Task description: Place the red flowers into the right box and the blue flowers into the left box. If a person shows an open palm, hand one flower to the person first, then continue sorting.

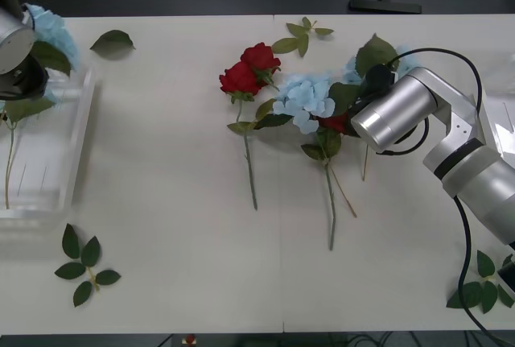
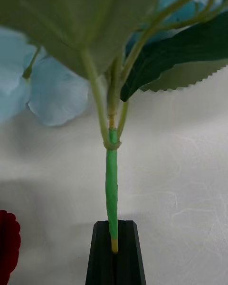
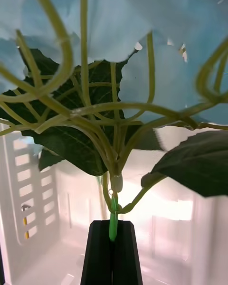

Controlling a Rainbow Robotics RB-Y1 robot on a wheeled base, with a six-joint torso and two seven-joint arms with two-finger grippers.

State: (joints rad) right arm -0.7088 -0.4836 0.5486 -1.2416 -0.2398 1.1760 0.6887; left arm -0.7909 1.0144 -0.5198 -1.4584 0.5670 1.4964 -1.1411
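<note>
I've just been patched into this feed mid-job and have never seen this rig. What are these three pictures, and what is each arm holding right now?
The wide picture looks down from above a two-armed robot at a white table. The two upright pictures come from cameras on its wrists, each looking along its own black fingers.

The left gripper is shut on the stem of a blue flower, held over the left box at the table's left end. The right gripper is shut on the stem of another blue flower, beside the pile in the middle.

That pile holds two red flowers side by side, a third blue flower and long green stems. Loose leaf sprigs lie around the edges. The right box's rim shows at the right edge.
</note>
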